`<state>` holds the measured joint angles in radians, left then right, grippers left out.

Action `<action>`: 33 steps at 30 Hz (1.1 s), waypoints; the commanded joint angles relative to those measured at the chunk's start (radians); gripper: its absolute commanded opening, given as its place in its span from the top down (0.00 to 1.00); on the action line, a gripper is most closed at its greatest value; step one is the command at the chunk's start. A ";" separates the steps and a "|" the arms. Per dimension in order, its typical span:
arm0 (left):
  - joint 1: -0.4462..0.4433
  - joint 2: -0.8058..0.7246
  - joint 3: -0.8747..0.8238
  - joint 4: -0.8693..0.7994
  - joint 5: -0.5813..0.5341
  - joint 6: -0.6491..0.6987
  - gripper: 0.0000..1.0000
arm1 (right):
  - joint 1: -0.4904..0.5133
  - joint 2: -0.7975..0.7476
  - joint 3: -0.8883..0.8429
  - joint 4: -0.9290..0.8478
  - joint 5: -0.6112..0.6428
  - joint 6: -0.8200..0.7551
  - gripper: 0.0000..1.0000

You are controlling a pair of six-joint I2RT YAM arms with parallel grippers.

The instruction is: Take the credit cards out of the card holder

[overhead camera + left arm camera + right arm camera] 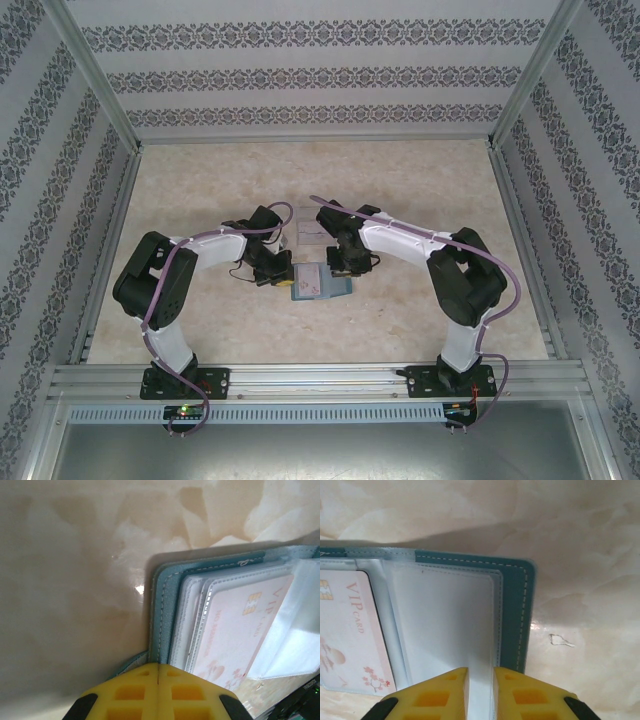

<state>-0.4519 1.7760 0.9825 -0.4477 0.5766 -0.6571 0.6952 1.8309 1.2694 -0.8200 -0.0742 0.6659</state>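
Beige marbled table (420, 180), striped patterned walls (300, 60), open card holder (320, 285)

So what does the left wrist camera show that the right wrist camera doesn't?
Left wrist camera: the left gripper, shut, at the card holder's stitched edge. Right wrist camera: the right gripper, jaws slightly apart above a clear sleeve, and a small clear speck on the table. Both: the open teal holder and the pink VIP card in its sleeve.
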 commanded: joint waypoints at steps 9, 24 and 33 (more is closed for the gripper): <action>-0.012 0.028 0.012 -0.042 -0.001 0.022 0.98 | -0.019 -0.088 0.004 -0.042 0.022 -0.016 0.78; -0.012 0.030 0.018 -0.045 -0.003 0.025 0.98 | -0.024 -0.027 -0.053 0.269 -0.324 0.078 0.79; -0.013 0.028 0.016 -0.049 -0.004 0.032 0.98 | -0.025 0.048 -0.062 0.319 -0.348 0.088 0.79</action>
<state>-0.4519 1.7794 0.9901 -0.4591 0.5762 -0.6510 0.6823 1.8633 1.2213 -0.5182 -0.4068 0.7380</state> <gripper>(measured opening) 0.043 0.213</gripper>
